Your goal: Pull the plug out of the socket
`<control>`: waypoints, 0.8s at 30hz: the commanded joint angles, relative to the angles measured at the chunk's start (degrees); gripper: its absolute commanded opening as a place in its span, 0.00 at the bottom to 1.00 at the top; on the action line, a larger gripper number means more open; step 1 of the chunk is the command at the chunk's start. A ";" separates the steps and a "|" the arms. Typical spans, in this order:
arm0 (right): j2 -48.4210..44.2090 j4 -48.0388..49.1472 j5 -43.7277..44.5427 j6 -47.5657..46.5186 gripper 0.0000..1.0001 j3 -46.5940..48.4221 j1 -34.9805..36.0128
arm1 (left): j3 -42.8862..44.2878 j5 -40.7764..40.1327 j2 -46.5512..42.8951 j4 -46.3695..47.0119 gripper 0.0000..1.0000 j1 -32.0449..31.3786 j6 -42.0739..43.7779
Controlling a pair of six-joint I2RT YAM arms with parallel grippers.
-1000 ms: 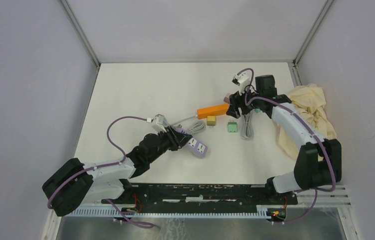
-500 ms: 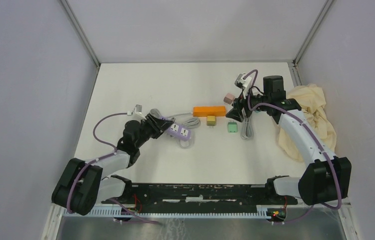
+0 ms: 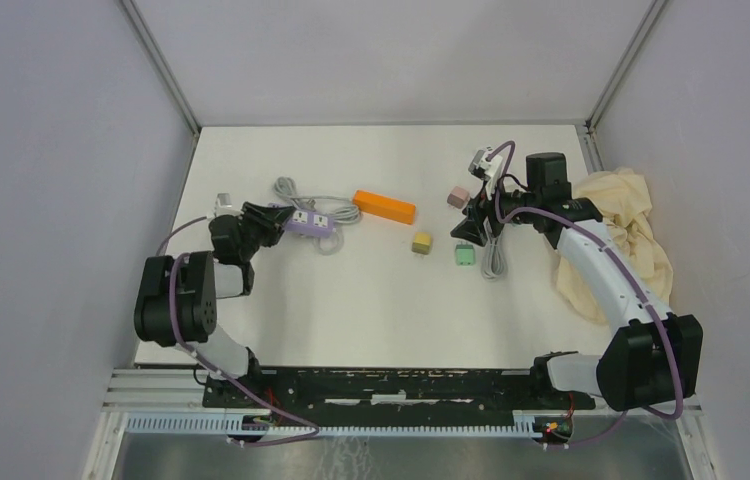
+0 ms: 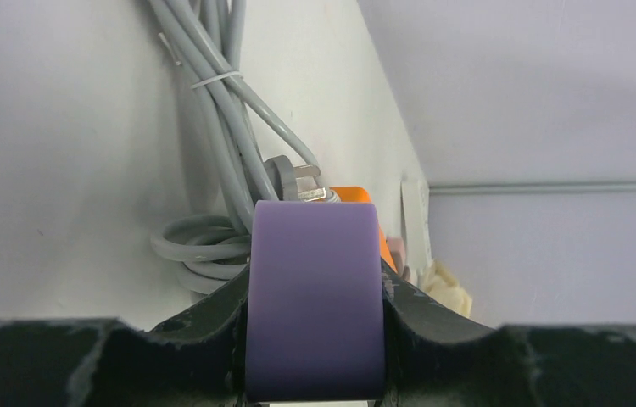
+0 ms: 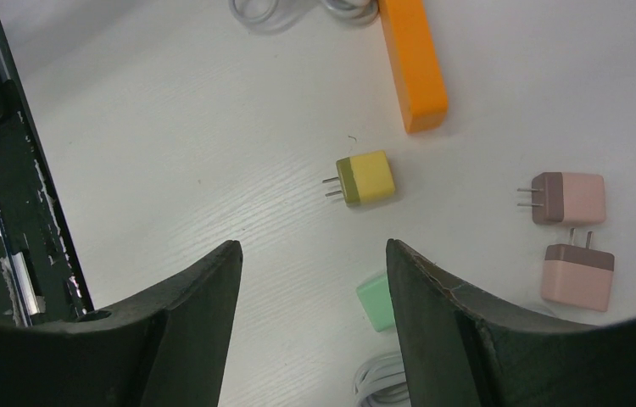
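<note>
The socket is a purple power strip [image 3: 309, 222] at the table's left, and my left gripper [image 3: 276, 222] is shut on its near end. In the left wrist view the strip [image 4: 315, 339] fills the gap between the black fingers [image 4: 204, 326], with its grey cord [image 4: 213, 246] and the cord's own plug [image 4: 293, 172] beyond. Loose plugs lie mid-right: a yellow plug [image 5: 364, 180], a green plug [image 5: 378, 303] and two pink plugs [image 5: 567, 197]. My right gripper [image 5: 312, 248] hangs open above the table near the green plug [image 3: 464, 255], holding nothing.
An orange block [image 3: 384, 206] lies just right of the strip. A bundled white cable [image 3: 493, 258] sits under the right arm. A crumpled cream cloth [image 3: 631, 225] lies at the right edge. Walls close the table on three sides.
My left arm has swung back and to the left, carrying the strip and its cord from mid-table to the left side. The orange block shifted left too. The right gripper has barely moved.
</note>
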 commanded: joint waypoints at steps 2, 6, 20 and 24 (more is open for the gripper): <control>-1.93 0.74 -1.52 -1.03 0.69 -0.31 -0.12 | 4.89 4.70 11.80 21.27 0.03 6.04 -9.79; -1.86 0.74 -1.59 -1.12 0.69 -0.40 -0.16 | 7.95 5.94 18.25 23.57 0.03 7.46 -13.05; -1.61 0.17 -0.74 -1.79 0.69 -0.12 -0.12 | 9.53 -5.36 4.63 -9.58 0.95 7.40 4.43; -2.60 -0.80 0.51 -3.09 0.70 0.42 -0.20 | 9.00 -9.42 -3.84 -18.27 0.99 7.36 8.22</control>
